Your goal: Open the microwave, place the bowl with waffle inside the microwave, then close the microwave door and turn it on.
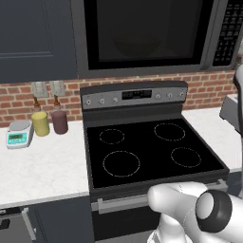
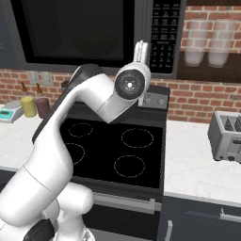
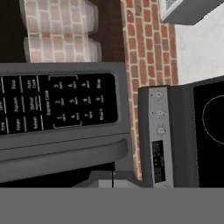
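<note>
The microwave (image 1: 147, 35) hangs above the stove with its door (image 2: 75, 33) closed. Through the dark window a dim round bowl (image 1: 137, 45) (image 2: 96, 44) shows inside. The waffle cannot be made out behind the glass. My gripper (image 2: 140, 49) is raised in front of the microwave's right side, at the left edge of the keypad (image 2: 164, 33), with its fingers together and nothing between them. In the hand view, which is rolled sideways, the keypad (image 3: 61, 107) and the door's curved bar handle (image 3: 65, 153) lie close ahead of the shut gripper (image 3: 113, 180).
The black stove (image 1: 152, 147) lies below, with its knob panel (image 3: 158, 131) near the hand. A yellow bottle (image 1: 40, 123), a maroon bottle (image 1: 60, 121) and a scale (image 1: 19, 134) stand on the left counter. A toaster (image 2: 228, 136) sits at the right, and glass jars (image 2: 207, 44) on a shelf.
</note>
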